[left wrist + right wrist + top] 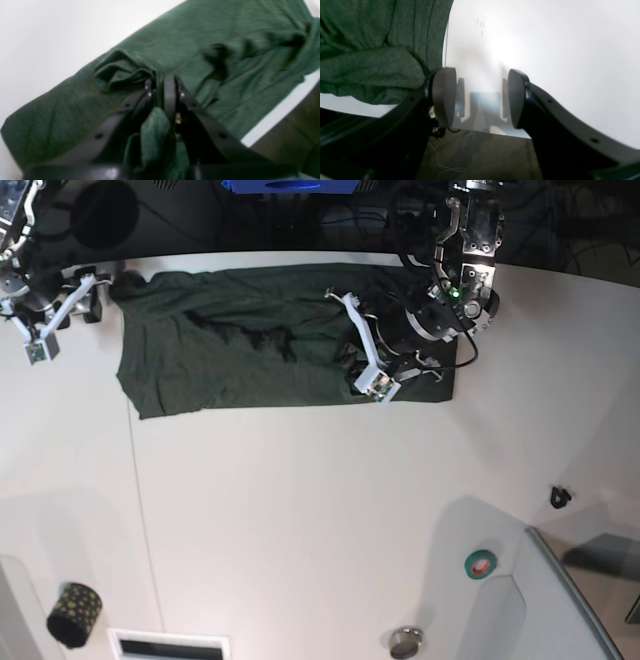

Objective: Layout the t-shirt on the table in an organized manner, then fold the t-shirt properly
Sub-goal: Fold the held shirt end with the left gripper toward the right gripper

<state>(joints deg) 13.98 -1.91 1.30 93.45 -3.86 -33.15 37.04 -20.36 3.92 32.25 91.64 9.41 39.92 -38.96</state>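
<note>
Fabric fills most of what can be read: the t-shirt [270, 345] lies spread along the far edge of the table [320, 510], dark green, wider than deep, with a rumpled ridge running across its middle. Its right end is covered by the left arm, so the outline there cannot be made out from the base view.

The left gripper [161, 87] sits on that right part of the shirt, its black fingers pressed nearly together with a bunch of green cloth pinched between them. The cloth rises in a fold behind the fingertips and hides the inner faces of the pads; this view is soft and blurred throughout.

The right gripper [482, 97] is at the far left corner of the table, just beside the shirt's left edge and over bare white tabletop. Its two rounded pads stand spread well apart with nothing between them. Whether the left pad touches the cloth beside it cannot be told.

At the near side, apart from the shirt, are a dotted dark roll [74, 613], a green ring [480, 563] and a small metal disc [405, 642], the last close to the frame edge.
</note>
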